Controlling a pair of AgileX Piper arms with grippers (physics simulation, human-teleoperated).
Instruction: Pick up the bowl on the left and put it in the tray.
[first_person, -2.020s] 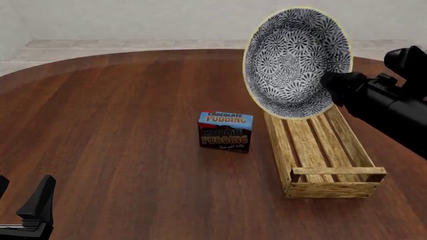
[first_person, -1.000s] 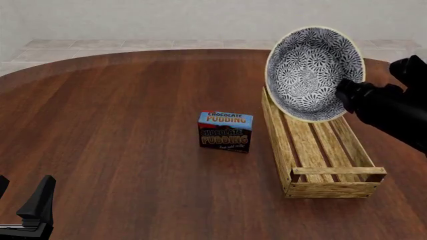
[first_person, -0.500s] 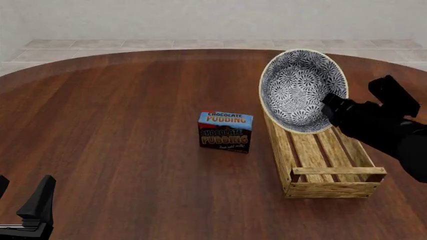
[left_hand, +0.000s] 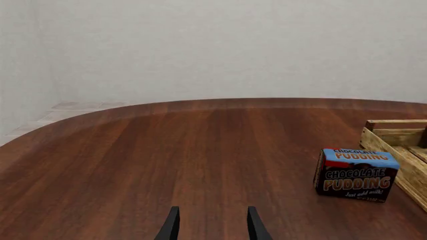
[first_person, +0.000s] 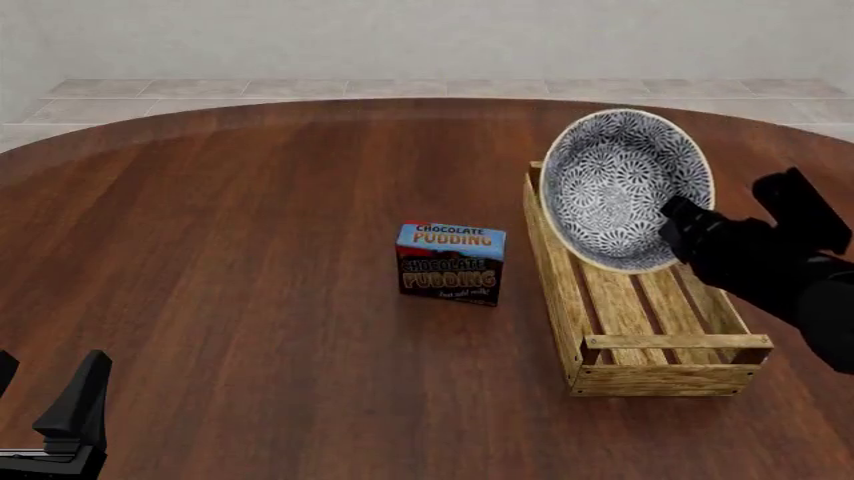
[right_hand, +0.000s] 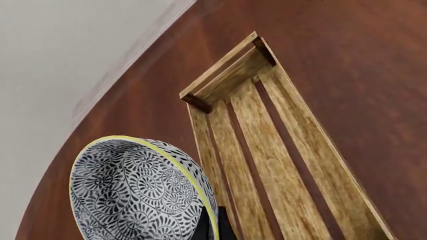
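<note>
Tray: on the table, at the right side, running from near to far.
Bowl: tipped on its edge, up over the far half of the tray.
Right gripper: just right of the bowl, at its rim.
Pudding box: on the table, left of the tray, a little apart.
Left gripper: near left corner, well apart from the rest.

Matte black, blocky right arm; left tool with two slim, dark, tapered fingers.
</note>
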